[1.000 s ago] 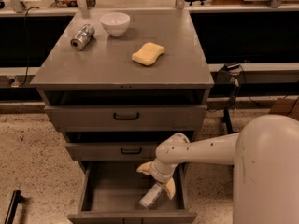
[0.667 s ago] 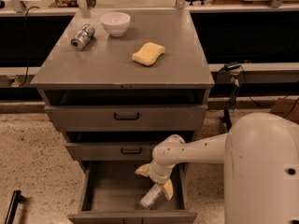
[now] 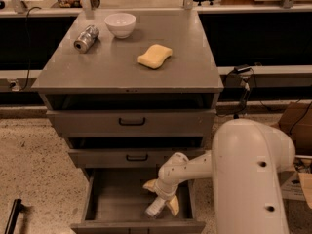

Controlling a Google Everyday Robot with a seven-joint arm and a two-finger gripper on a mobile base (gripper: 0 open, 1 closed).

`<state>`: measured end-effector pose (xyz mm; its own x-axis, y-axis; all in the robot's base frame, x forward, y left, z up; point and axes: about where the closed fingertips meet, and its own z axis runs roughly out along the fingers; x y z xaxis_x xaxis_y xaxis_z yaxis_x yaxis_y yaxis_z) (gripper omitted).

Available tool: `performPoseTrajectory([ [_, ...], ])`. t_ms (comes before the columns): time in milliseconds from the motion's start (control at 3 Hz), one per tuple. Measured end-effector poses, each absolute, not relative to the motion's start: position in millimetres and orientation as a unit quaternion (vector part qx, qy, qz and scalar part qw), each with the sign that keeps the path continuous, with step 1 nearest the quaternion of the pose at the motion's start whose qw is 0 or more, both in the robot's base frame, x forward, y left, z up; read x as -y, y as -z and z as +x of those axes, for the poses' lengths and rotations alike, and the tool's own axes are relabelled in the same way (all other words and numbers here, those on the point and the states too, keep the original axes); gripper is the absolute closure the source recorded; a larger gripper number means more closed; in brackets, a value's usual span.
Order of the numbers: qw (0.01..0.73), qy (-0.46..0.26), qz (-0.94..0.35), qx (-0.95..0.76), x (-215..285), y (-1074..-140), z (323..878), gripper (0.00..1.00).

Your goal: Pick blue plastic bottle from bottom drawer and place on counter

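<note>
The bottom drawer (image 3: 105, 204) is pulled open. The blue plastic bottle (image 3: 155, 208), pale with a whitish label, lies on the drawer floor at the right front. My gripper (image 3: 161, 197) reaches down into the drawer right over the bottle. Its yellowish fingers (image 3: 150, 185) stand apart, one on each side of the bottle, so it is open. The counter (image 3: 112, 69) is the grey top of the cabinet, well above the gripper.
On the counter lie a silver can (image 3: 86, 38), a white bowl (image 3: 120, 24) and a yellow sponge (image 3: 155, 56). The two upper drawers (image 3: 131, 122) with black handles are closed. My white arm body (image 3: 251, 179) fills the lower right. Cardboard box (image 3: 297, 118) at right.
My gripper has sunk a little lower into the drawer, closer around the bottle. The bottle has not moved.
</note>
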<state>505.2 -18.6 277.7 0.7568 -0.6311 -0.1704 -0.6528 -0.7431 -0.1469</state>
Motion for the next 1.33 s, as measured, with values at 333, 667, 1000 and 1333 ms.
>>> performPoseTrajectory([
  [333,0.076,-0.046,-0.933,-0.349,22.9,-234.4,507.3,0.0],
  [667,0.072,-0.048,-0.933,-0.349,23.8,-229.7,504.3,0.0],
  [1000,0.069,-0.056,-0.934,-0.345,21.8,-225.5,502.4,0.0],
  [1333,0.065,-0.068,-0.933,-0.347,25.3,-201.0,507.6,0.0],
])
